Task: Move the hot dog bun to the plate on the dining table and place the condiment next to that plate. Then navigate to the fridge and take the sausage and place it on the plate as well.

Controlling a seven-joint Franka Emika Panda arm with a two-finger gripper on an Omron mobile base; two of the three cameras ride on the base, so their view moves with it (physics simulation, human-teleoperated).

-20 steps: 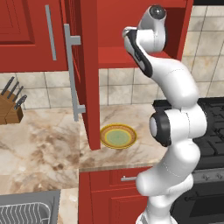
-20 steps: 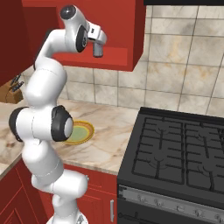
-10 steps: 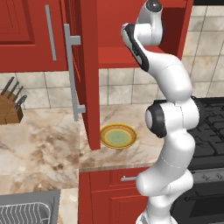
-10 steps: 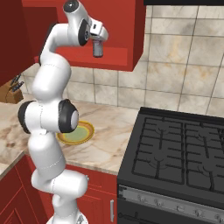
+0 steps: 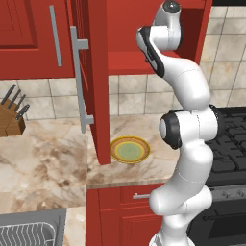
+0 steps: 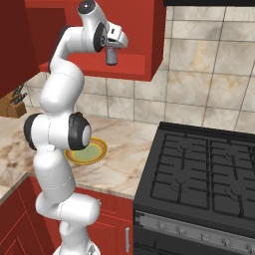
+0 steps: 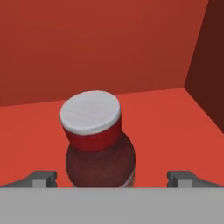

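The arm reaches up into the open red wall cabinet [image 5: 144, 29]. In the hand view, the gripper [image 7: 112, 178] has its fingers spread fully, one tip on each side of the condiment bottle [image 7: 98, 144], with clear space between each tip and the bottle. Nothing is held. The bottle stands upright on the red cabinet shelf [image 7: 175, 118], nearer the left tip; this alignment suits a sideways grasp on the body below the white cap [image 7: 90, 111].

The plate [image 5: 129, 149] lies on the marble worktop [image 5: 43, 158] below the cabinet, just right of the open cabinet door [image 5: 93, 81]. In the right base view the plate [image 6: 94, 151] sits left of the black range [image 6: 199, 169], partly behind the arm.

Hidden or unclear items:
- In the right base view the gripper [image 6: 112, 52] hangs at the cabinet's lower edge; the bottle can be made out there.
- In the left base view the arm's upper links and the door cover the cabinet interior.
- The lower part of the bottle is cut off at the bottom of the hand view, so its label and base cannot be read.
- A knife block [image 5: 12, 117] stands at the far left, cut by the frame edge.
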